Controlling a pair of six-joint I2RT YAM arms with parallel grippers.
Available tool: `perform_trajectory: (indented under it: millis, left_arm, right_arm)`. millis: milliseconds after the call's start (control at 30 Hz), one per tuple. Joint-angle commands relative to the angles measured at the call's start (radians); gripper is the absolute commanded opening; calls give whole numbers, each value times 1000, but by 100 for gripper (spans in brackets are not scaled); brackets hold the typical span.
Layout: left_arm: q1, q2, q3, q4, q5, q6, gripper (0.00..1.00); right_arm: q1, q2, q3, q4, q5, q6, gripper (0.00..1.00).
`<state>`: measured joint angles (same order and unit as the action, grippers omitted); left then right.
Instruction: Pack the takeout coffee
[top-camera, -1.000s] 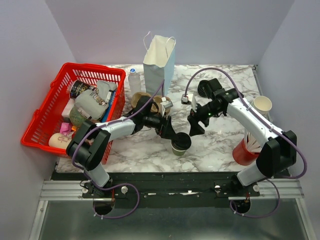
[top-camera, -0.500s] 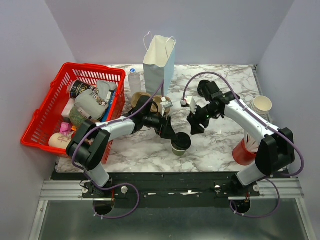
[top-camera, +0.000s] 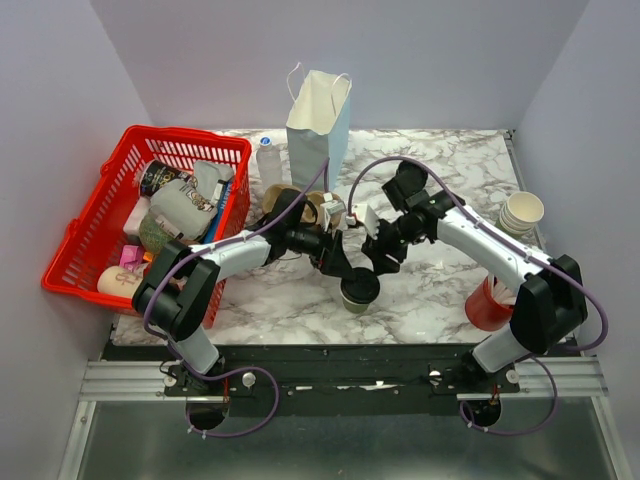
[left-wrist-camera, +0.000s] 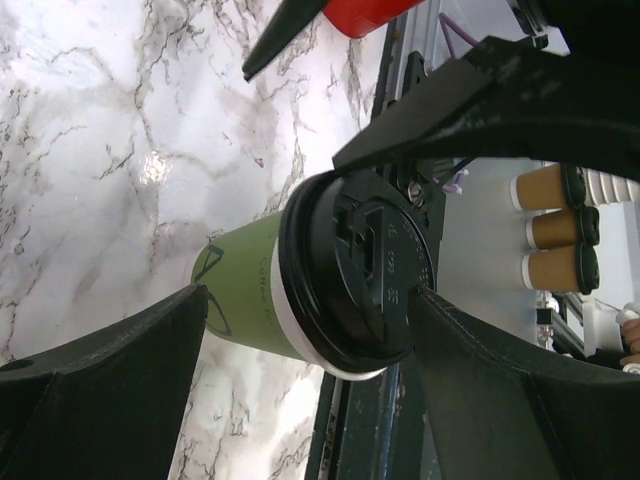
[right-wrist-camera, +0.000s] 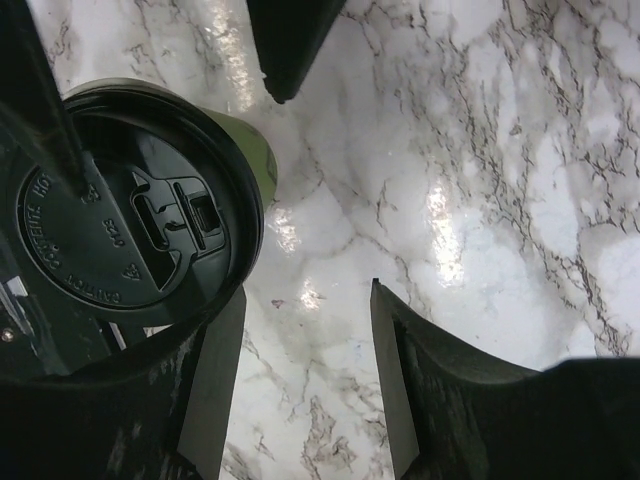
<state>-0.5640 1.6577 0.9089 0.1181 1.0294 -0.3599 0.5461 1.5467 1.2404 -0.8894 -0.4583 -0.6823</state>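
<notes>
Marble table (top-camera: 440, 295): left gripper (top-camera: 348, 276) straddles the lidded olive cup (top-camera: 359, 293), grip unclear; right gripper (top-camera: 381, 262) gapes beside it. Best pinch the body under the lid, keep upright.

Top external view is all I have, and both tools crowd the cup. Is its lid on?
Observer: Yes. The left wrist view shows the black lid seated on the takeout coffee, a white rim just beneath it.
Reviewer: Does the left tool hold it?
Observer: The left tool brackets it, one finger at the green wall, the other at the lid's edge, both apparently touching.
Reviewer: And the right?
Observer: The right tool stands open over the marble table beside the cup, nothing between its fingers.
</notes>
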Motion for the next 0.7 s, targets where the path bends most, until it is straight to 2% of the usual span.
perform_trajectory:
  millis: [0,667]
  left_arm:
    - [7,5,28,-57,24,42,88]
    - [39,-39,30,-173,20,104,88]
  right_arm:
    - [28,-23,-19,12,18,-7,62]
    - [92,-10,28,3,63,13,65]
